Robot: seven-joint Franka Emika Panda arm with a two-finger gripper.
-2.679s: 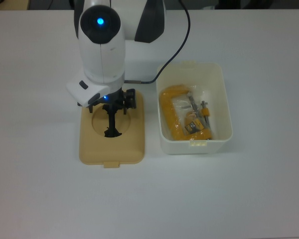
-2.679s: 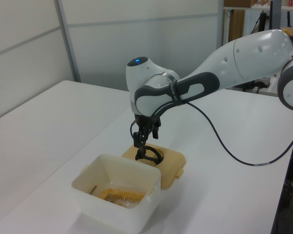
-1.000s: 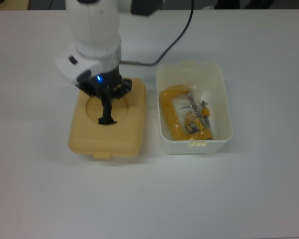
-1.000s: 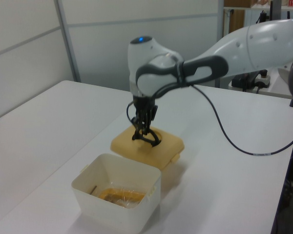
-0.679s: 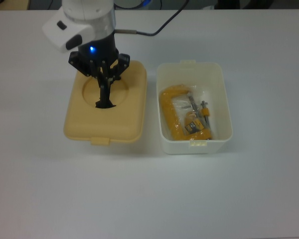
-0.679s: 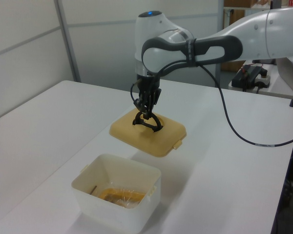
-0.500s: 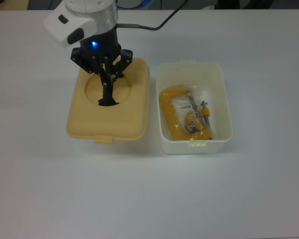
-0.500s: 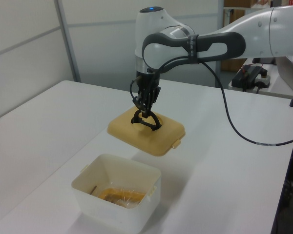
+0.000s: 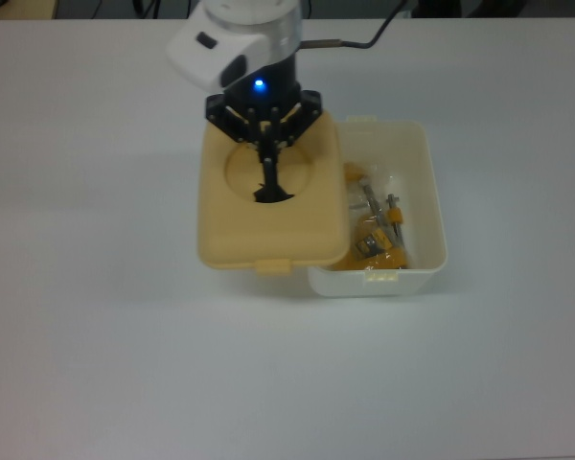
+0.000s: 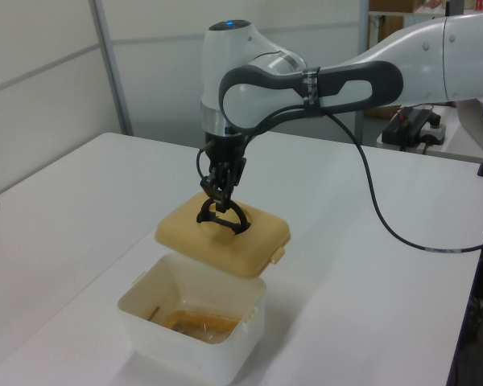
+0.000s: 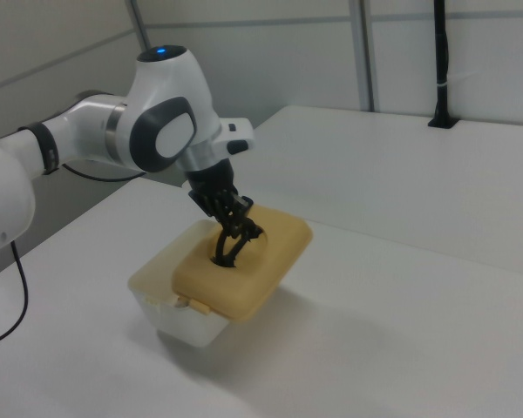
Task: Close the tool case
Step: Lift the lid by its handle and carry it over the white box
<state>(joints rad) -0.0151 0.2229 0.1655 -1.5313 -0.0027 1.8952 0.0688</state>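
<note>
Carrying the lid [image 9: 272, 206] by its black handle [image 10: 220, 217], jaws clamped on it, calls for centring over the tub [image 9: 417, 206], levelling, then lowering until tabs meet.

a lab: bare white table [image 10: 56, 209], partition panels [image 10: 56, 56], robot arm [image 10: 346, 76] with trailing cable [image 10: 378, 209]

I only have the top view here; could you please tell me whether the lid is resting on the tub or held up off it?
Observer: In the left view the lid hangs in the air, clear of the table and not seated on the tub.
Operator: Thank you. How is it being held?
Observer: The end effector is shut on the top of the black handle, which stands up as an arch from the lid's recess.
</note>
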